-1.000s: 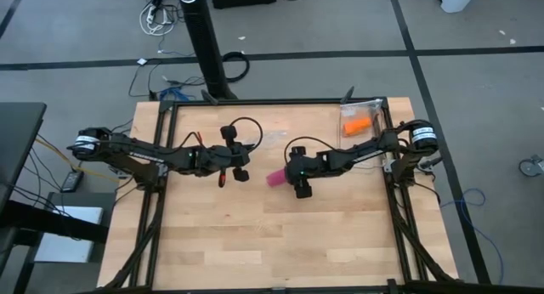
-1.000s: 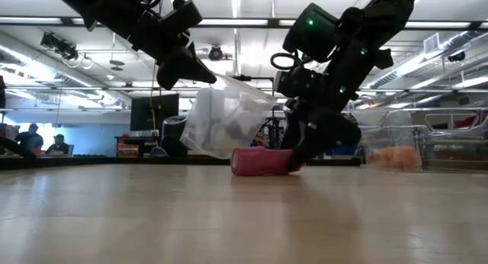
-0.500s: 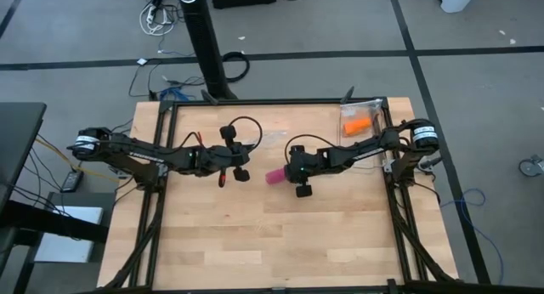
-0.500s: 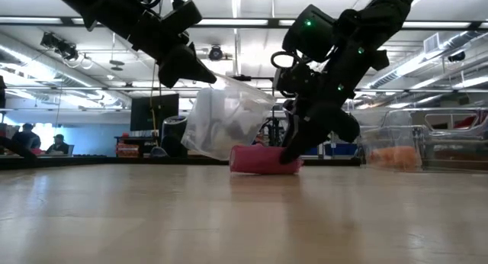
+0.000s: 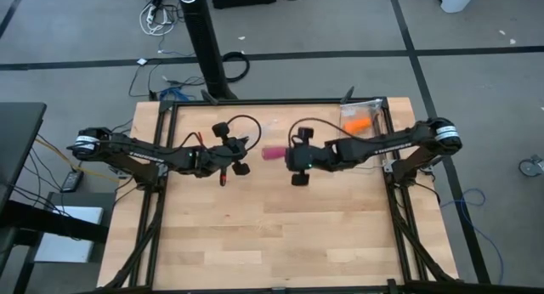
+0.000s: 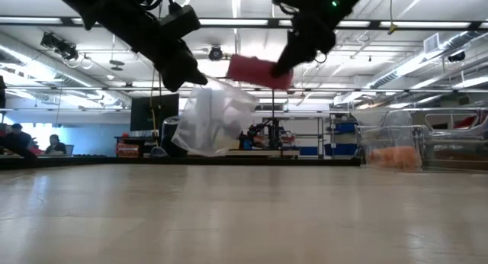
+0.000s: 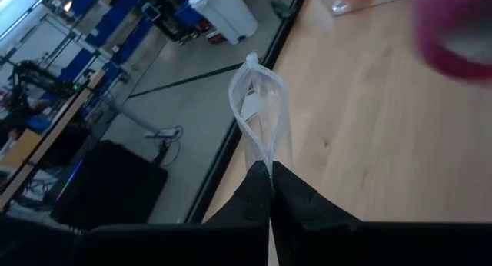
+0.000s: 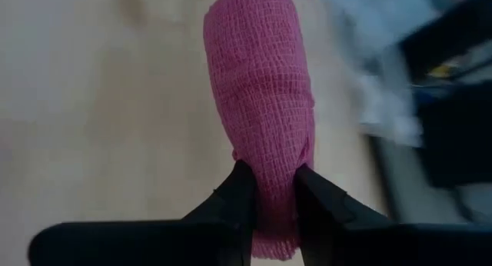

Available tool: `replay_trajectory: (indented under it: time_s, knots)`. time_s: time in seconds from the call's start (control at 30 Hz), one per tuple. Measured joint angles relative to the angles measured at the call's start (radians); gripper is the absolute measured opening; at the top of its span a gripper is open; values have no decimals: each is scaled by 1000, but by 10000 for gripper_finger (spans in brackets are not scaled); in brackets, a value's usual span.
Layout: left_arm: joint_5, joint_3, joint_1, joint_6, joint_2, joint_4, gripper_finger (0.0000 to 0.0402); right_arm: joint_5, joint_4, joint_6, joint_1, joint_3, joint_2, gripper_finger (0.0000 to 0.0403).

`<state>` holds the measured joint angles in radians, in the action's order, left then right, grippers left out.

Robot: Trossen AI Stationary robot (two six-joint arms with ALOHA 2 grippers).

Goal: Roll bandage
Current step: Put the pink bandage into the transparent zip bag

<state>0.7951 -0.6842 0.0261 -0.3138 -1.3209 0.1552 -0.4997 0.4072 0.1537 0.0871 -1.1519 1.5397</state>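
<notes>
The bandage is a magenta-pink roll, held in the air by my right gripper, which is shut on it. From above, the bandage shows over the table's middle, sticking out of my right gripper toward the left. In the low view the bandage hangs high above the tabletop. My left gripper is shut on a clear plastic bag just left of the roll. That bag hangs below my left gripper. My right gripper pinches one end of the roll between its two fingers. The fingers slant down from the table's right and lie along the roll, whose other end points away from them. The roll is lifted clear of the table, nearly level. My left gripper pinches the bag's thin upper edge between its shut fingertips. The bag hangs slack below the fingers, its mouth gaping beyond the pinch. Whether its lower end touches the table I cannot tell.
A clear container with an orange roll stands at the table's far right corner, and the orange roll also shows in the low view. Dark frame rails run along the table's left and right sides. The near half of the wooden tabletop lies bare.
My right gripper has shut on the bandage roll, which lay on the table, and has carried it nearly straight up. The roll now hangs clear of the table. The bag under my left gripper has shifted only slightly.
</notes>
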Motion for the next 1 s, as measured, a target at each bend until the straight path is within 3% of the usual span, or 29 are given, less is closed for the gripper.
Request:
replay_trajectory:
  time_s: [0.2,0.5,1.0]
  knots:
    - [14,0,0,11,0,-10,3,-97,45,83,-58,-126,29,68]
    - [13,0,0,12,0,37,3,-101,53,155,-156,-135,63,68]
    - [-39,-8,0,109,0,81,3,-42,66,210,-166,-134,99,68]
